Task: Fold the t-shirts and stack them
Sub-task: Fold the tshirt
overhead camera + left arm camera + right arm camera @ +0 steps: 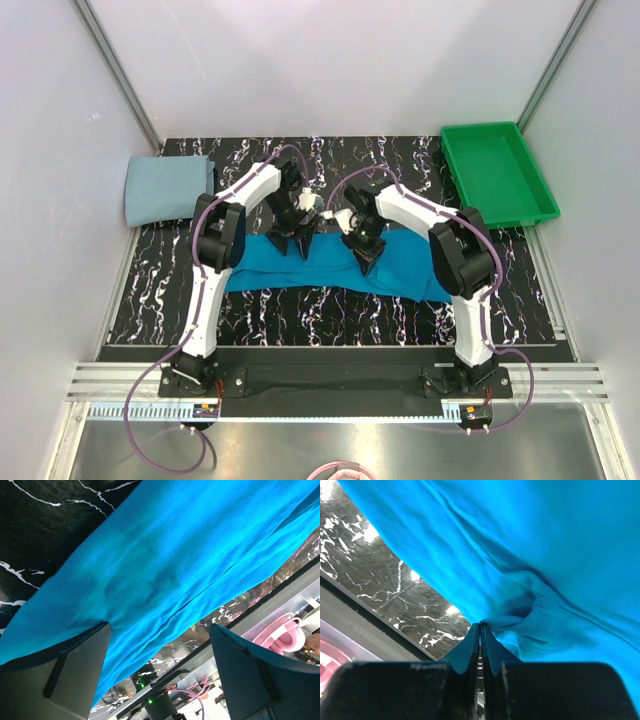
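The bright teal-blue t-shirt point(330, 265) lies as a long strip across the middle of the black marbled table. The pale grey-blue t-shirt point(168, 188) rests folded at the back left. My left gripper point(298, 243) points down at the teal shirt's far edge, left of centre. In the left wrist view it point(160, 627) stands wide open over the teal cloth point(165, 565), with nothing between its fingers. My right gripper point(366, 262) is on the shirt right of centre. In the right wrist view it point(481, 626) is shut, pinching a bunched fold of the teal cloth point(545, 545) at its tips.
A green plastic tray point(495, 170) stands at the back right with nothing in it. Grey walls close in the table on the left, right and back. Both arm bases sit on the rail at the near edge.
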You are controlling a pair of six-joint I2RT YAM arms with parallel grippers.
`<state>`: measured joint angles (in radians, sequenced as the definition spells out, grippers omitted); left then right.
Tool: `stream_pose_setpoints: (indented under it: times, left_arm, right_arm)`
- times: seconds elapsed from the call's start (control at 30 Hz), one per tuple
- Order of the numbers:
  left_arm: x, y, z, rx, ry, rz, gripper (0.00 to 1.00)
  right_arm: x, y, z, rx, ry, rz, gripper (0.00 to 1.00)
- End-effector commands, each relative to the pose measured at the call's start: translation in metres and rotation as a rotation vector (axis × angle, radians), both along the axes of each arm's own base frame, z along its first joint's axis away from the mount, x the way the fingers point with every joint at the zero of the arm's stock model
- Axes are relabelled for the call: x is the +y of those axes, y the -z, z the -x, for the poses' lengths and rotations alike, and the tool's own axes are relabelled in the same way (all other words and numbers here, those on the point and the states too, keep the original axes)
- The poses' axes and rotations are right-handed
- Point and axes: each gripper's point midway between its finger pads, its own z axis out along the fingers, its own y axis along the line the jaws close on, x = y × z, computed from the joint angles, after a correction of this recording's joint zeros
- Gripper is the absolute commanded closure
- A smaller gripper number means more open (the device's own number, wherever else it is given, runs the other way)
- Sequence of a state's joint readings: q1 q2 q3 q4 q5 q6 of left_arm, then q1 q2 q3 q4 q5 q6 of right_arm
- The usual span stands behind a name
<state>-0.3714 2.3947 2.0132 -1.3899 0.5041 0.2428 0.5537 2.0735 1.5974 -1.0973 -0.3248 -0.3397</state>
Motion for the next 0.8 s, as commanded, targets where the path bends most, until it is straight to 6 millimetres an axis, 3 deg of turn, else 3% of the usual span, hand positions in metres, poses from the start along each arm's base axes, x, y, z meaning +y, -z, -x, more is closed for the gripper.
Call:
stream_pose_setpoints:
  times: [0.0,0.3,0.43,0.6,0.77]
  left_arm:
    - [0.002,0.007,-0.002,-0.016,0.020,-0.008,0.11]
    - [0.001,0.006,-0.005,-0.026,0.019,-0.007,0.11]
    - [0.001,0.006,-0.006,-0.026,0.018,-0.006,0.11]
    - [0.006,0.003,-0.007,-0.043,0.019,-0.024,0.11]
    - [0.025,-0.016,-0.023,-0.106,-0.073,-0.025,0.01]
  right_arm:
    - [0.013,-0.004,0.011,0.053,-0.004,-0.023,0.92]
    - [0.009,-0.016,0.042,0.091,-0.031,-0.030,0.91]
    - [0.010,-0.022,0.046,0.072,-0.053,-0.031,0.87]
    - [0.013,-0.039,0.030,-0.019,-0.076,-0.044,0.79]
    - [0.012,-0.065,0.003,-0.181,-0.001,-0.072,0.77]
